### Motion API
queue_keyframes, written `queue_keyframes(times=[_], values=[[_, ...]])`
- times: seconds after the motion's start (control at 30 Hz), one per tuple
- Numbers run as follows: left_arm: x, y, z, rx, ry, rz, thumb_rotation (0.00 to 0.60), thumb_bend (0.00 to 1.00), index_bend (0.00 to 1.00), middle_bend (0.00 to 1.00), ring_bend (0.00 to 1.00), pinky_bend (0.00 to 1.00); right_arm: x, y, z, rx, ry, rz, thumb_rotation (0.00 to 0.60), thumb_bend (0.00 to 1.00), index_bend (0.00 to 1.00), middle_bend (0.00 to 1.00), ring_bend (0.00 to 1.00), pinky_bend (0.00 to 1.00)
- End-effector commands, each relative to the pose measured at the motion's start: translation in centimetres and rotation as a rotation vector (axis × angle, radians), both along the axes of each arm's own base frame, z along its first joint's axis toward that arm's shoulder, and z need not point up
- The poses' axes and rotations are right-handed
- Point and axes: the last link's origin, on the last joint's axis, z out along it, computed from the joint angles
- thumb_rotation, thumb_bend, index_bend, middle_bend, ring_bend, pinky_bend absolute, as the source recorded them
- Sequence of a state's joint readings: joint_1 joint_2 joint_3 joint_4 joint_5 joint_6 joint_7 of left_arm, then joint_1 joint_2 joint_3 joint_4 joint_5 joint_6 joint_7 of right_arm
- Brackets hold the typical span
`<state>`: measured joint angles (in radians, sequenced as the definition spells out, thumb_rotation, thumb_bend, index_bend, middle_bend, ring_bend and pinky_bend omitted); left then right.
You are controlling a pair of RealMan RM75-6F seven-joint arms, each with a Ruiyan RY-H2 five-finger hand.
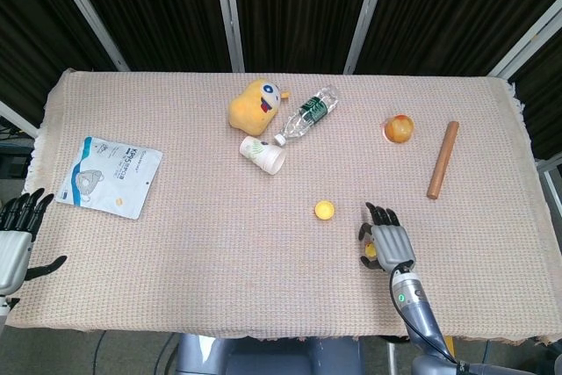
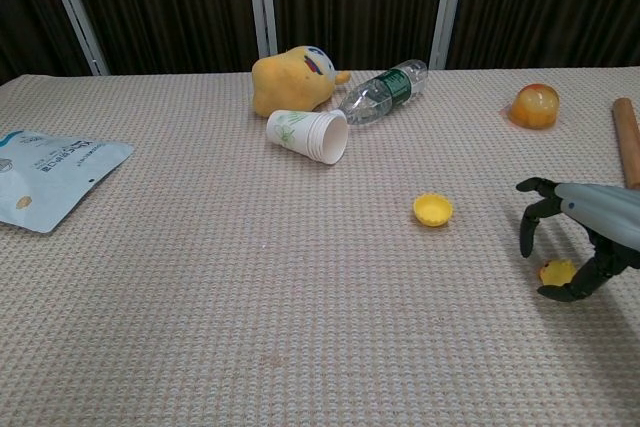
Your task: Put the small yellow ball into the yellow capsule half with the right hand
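The small yellow ball [image 2: 555, 271] lies on the cloth at the right, under my right hand [image 2: 585, 229], between its curled fingers and thumb. In the head view the ball [image 1: 371, 251] peeks out at the left side of the right hand [image 1: 388, 241]. The hand hovers over the ball with fingers apart and does not hold it. The yellow capsule half [image 1: 325, 210] [image 2: 433, 209] sits open side up, a short way left of the hand. My left hand [image 1: 19, 233] rests off the table's left edge, fingers spread, holding nothing.
A paper cup [image 1: 264, 155], a plastic bottle [image 1: 306, 113] and a yellow plush toy [image 1: 254, 104] lie at the back centre. A red-and-yellow fruit [image 1: 399, 128] and a wooden rod [image 1: 443, 160] lie at the back right. A white pouch [image 1: 108, 176] lies at the left.
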<state>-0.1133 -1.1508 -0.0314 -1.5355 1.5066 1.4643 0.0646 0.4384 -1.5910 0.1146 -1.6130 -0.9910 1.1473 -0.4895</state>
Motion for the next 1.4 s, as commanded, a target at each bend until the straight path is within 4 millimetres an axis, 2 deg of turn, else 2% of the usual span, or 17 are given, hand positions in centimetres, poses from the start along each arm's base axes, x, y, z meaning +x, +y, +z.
queue_keyframes(times=[0.03, 0.73, 0.9, 1.03, 1.17, 1.4], values=[[0.0, 0.0, 0.0, 0.000, -0.001, -0.001, 0.600, 0.00, 0.00, 0.00, 0.00, 0.08, 0.0, 0.0, 0.0, 0.000, 0.001, 0.003, 0.600, 0.19, 0.49, 0.00, 0.00, 0.00], [0.1, 0.0, 0.0, -0.005, -0.001, -0.004, 0.600, 0.00, 0.00, 0.00, 0.00, 0.08, 0.1, -0.3, 0.5, -0.017, -0.011, 0.021, 0.600, 0.19, 0.53, 0.00, 0.00, 0.00], [0.0, 0.0, 0.0, -0.006, -0.003, -0.004, 0.600, 0.00, 0.00, 0.00, 0.00, 0.08, -0.4, -0.2, 0.2, 0.001, 0.010, 0.011, 0.600, 0.19, 0.41, 0.00, 0.00, 0.00], [0.0, 0.0, 0.0, -0.008, -0.004, -0.003, 0.600, 0.00, 0.00, 0.00, 0.00, 0.08, -1.0, -0.1, 0.2, 0.016, 0.032, -0.003, 0.600, 0.19, 0.38, 0.00, 0.00, 0.00], [0.1, 0.0, 0.0, -0.008, -0.004, -0.006, 0.600, 0.00, 0.00, 0.00, 0.00, 0.08, -1.4, -0.2, 0.4, 0.019, 0.049, -0.010, 0.600, 0.23, 0.38, 0.00, 0.00, 0.00], [0.1, 0.0, 0.0, -0.007, -0.006, -0.005, 0.600, 0.00, 0.00, 0.00, 0.00, 0.08, -1.7, -0.1, 0.7, 0.009, 0.044, -0.022, 0.600, 0.32, 0.44, 0.00, 0.00, 0.00]])
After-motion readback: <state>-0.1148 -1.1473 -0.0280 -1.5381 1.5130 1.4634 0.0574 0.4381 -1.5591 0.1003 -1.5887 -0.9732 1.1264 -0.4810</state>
